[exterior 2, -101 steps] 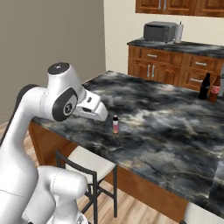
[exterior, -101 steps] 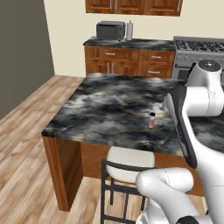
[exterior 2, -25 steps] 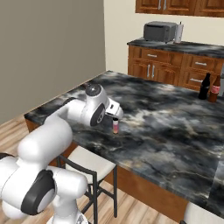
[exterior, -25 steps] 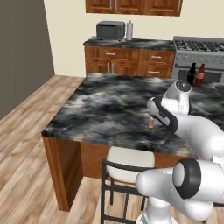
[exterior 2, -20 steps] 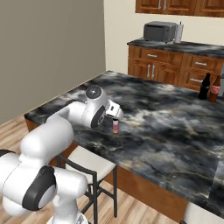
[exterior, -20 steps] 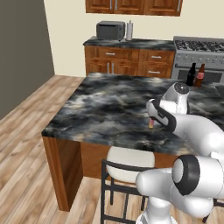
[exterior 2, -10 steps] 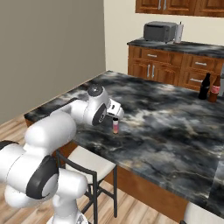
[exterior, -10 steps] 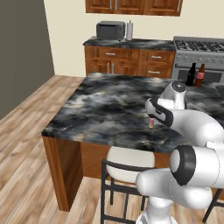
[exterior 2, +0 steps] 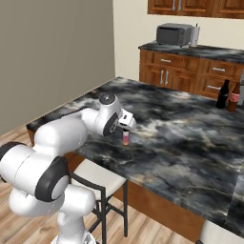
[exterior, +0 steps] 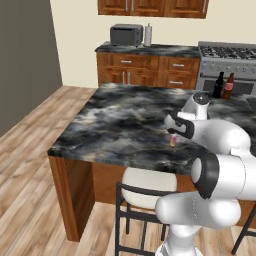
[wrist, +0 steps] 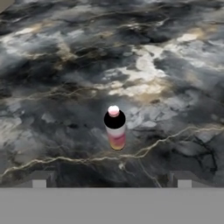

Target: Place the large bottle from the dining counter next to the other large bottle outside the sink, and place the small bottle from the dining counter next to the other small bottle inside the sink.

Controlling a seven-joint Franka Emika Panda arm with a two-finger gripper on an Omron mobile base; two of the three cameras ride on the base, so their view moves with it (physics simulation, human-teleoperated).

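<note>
The small pinkish-orange bottle (exterior: pixel 172 142) (exterior 2: pixel 126 138) (wrist: pixel 115 131) stands upright with its pinkish-white cap on the marbled dining counter (exterior: pixel 120 117) (exterior 2: pixel 190 138), near the front edge. My gripper (exterior: pixel 173 133) (exterior 2: pixel 125 129) (wrist: pixel 111 183) hangs just above it, open. In the hand view the fingertips (wrist: pixel 39 181) sit wide apart on either side of the bottle and do not touch it. The black large bottle (exterior: pixel 218 85) (exterior 2: pixel 223 94) and the brown red-labelled bottle (exterior: pixel 229 86) (exterior 2: pixel 233 97) stand side by side at the far right.
A white-cushioned stool (exterior: pixel 147 182) (exterior 2: pixel 97 178) is tucked under the counter's near edge. A toaster oven (exterior: pixel 126 35) (exterior 2: pixel 174 34) sits on the back wooden cabinets, and a stove (exterior: pixel 227 55) is behind the two large bottles.
Since five seconds ago the arm has swung down from a raised pose to the small bottle. Over the last second the gripper has barely shifted above it.
</note>
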